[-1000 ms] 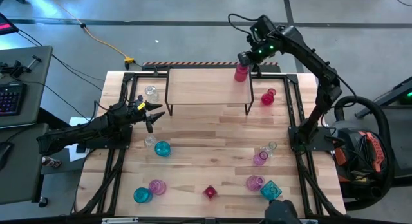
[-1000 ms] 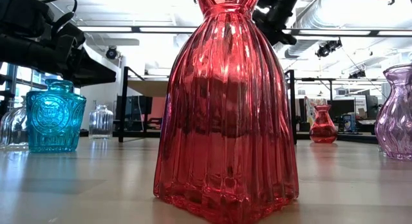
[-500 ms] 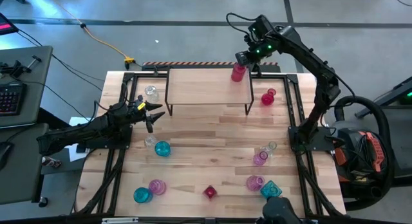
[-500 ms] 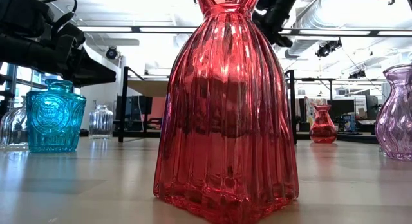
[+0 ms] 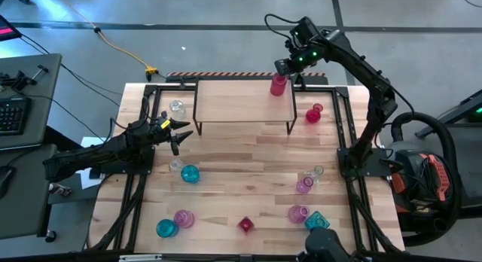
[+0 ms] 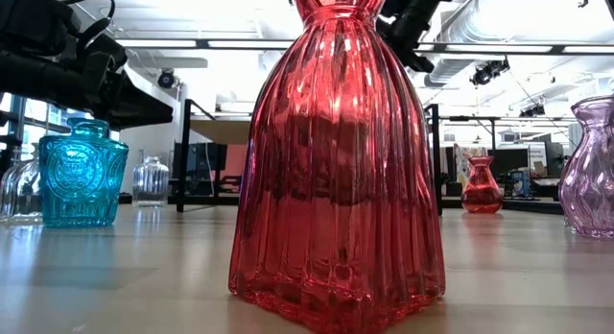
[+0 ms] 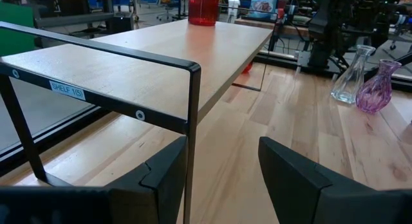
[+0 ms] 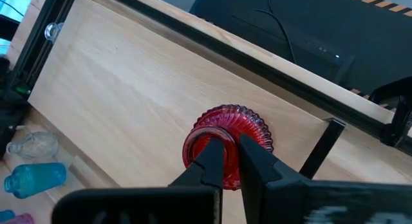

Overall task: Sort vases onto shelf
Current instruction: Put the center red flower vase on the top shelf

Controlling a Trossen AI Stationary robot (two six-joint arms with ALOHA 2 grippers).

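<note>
Red vase (image 5: 279,84) shifted left, right hand (image 5: 282,69) gripping

The right gripper (image 5: 280,75) has moved a little toward the back edge of the shelf (image 5: 241,102), and the pink-red vase (image 5: 279,85) between its jaws has moved with it, slightly away from the shelf's right end.

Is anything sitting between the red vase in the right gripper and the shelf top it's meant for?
Nothing visible. The right gripper is shut on the rim of the red vase, which is already over the shelf near its right end, and the wood around it is bare.
</note>
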